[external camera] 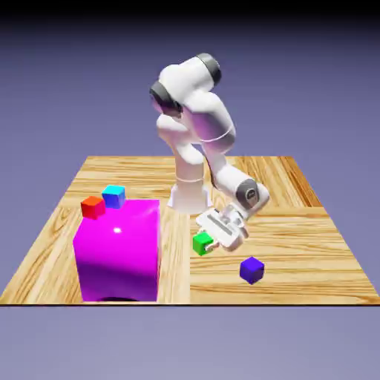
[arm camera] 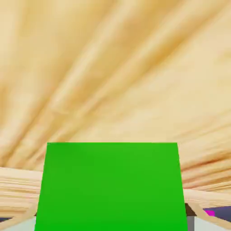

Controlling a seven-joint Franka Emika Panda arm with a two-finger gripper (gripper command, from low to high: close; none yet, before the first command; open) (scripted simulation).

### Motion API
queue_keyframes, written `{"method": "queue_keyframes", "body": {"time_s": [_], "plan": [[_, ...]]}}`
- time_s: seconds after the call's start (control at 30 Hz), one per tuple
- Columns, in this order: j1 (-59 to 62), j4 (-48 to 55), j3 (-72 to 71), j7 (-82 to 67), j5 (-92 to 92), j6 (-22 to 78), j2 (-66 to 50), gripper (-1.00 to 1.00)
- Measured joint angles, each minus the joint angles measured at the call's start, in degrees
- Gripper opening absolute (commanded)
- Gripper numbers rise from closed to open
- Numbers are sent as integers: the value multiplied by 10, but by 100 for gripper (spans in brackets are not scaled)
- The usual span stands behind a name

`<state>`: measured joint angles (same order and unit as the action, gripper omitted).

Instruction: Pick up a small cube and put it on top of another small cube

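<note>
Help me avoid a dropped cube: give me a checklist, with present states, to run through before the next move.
1. Gripper closed on the green cube: ok.
2. Green cube lifted clear of the table: cannot tell.
3. Top of the blue cube free for stacking: ok.
4. Open space all round the blue cube: not ok, the red cube looks close beside it.
5. Blue cube's support, on the magenta block or behind it: cannot tell.

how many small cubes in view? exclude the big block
4. Green cube gripped in the tool; dark purple cube on the table; red cube and blue cube by the big magenta block's top. More could hide behind the block.
</note>
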<state>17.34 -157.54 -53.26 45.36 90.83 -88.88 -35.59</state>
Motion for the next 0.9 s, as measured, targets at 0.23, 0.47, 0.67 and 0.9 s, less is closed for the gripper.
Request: {"method": "queue_keyframes", "body": {"time_s": [0.23, 0.47, 0.67, 0.9], "plan": [[-24, -1, 18, -113, -99, -33, 98, -100], [-89, 43, 164, -230, -176, -92, 178, -100], [-146, 80, 288, -331, -243, -142, 246, -100], [-208, 124, 434, -448, -320, -201, 326, -100]]}}
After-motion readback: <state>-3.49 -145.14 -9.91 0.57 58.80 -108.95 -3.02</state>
